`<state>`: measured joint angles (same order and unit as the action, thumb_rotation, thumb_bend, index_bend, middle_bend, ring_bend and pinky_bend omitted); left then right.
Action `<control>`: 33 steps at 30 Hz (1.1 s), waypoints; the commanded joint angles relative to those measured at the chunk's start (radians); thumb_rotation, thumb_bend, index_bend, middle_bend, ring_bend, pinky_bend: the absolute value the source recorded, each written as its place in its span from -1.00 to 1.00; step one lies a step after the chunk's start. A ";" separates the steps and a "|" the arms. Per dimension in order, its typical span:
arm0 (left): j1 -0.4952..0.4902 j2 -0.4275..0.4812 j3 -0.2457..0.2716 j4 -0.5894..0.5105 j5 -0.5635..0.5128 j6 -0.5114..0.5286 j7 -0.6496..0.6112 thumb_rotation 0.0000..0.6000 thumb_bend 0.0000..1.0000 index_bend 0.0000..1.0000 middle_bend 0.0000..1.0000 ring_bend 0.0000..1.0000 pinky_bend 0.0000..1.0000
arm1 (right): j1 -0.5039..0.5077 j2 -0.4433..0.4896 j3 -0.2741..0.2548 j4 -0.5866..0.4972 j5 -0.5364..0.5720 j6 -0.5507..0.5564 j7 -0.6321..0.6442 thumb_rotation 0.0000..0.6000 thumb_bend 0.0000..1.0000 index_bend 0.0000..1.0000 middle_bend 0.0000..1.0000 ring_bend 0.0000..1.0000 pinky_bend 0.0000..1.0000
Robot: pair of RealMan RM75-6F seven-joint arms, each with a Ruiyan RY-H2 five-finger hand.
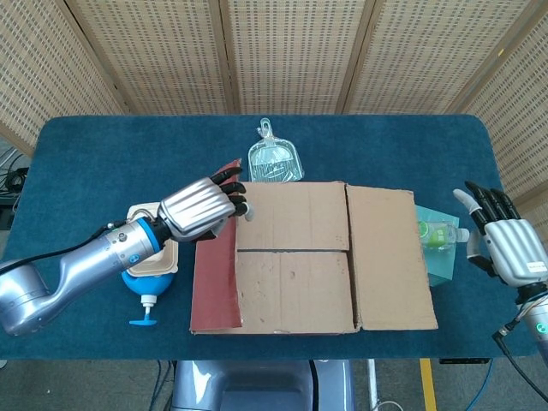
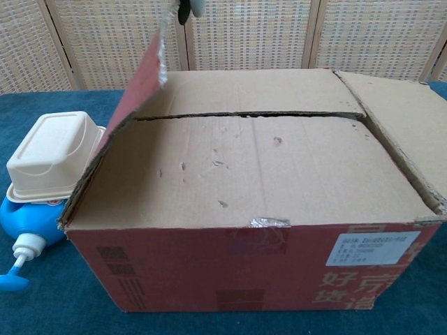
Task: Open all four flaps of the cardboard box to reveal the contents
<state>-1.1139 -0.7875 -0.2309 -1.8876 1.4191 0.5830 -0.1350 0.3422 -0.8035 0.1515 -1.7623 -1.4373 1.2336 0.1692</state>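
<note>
Head view: left hand [image 1: 199, 208] gripping the far corner of the red left flap [image 1: 215, 278], tilted up steeply along the left edge of the cardboard box [image 1: 295, 287] mid-table. Two inner flaps [image 2: 258, 167] lying flat and closed, seam running left-right. Right flap [image 1: 390, 257] folded out to the right. Right hand [image 1: 505, 244] holding nothing, fingers spread, well off at the table's right edge. Green bottle [image 1: 438, 231] just right of the box, cream lunch box [image 2: 52, 153] on a blue pump bottle [image 2: 17, 230] left, clear dustpan [image 1: 274, 158] beyond the far side.
</note>
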 commanded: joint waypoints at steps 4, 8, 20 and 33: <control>0.062 0.107 0.006 -0.039 0.065 0.037 -0.071 1.00 1.00 -0.31 -0.19 -0.60 -1.00 | 0.006 0.008 0.003 -0.017 -0.003 -0.007 -0.013 1.00 0.76 -1.00 -1.00 -1.00 -1.00; 0.095 0.152 0.013 -0.047 0.088 0.062 -0.095 1.00 1.00 -0.31 -0.19 -0.59 -1.00 | 0.013 0.012 0.006 -0.026 -0.006 -0.015 -0.022 1.00 0.76 -1.00 -1.00 -1.00 -1.00; 0.204 0.282 0.045 -0.038 0.144 0.114 -0.135 1.00 1.00 -0.31 -0.12 -0.52 -1.00 | 0.030 0.029 0.011 -0.055 -0.006 -0.038 -0.052 1.00 0.76 -1.00 -1.00 -1.00 -1.00; 0.269 0.213 0.041 -0.030 0.004 0.146 -0.015 1.00 -0.36 -0.35 -0.24 -0.54 -1.00 | 0.024 0.018 0.002 -0.048 -0.013 -0.038 -0.040 1.00 0.76 -1.00 -1.00 -1.00 -1.00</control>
<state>-0.8562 -0.5405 -0.1869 -1.9136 1.4596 0.7134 -0.1958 0.3665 -0.7853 0.1536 -1.8106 -1.4498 1.1960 0.1290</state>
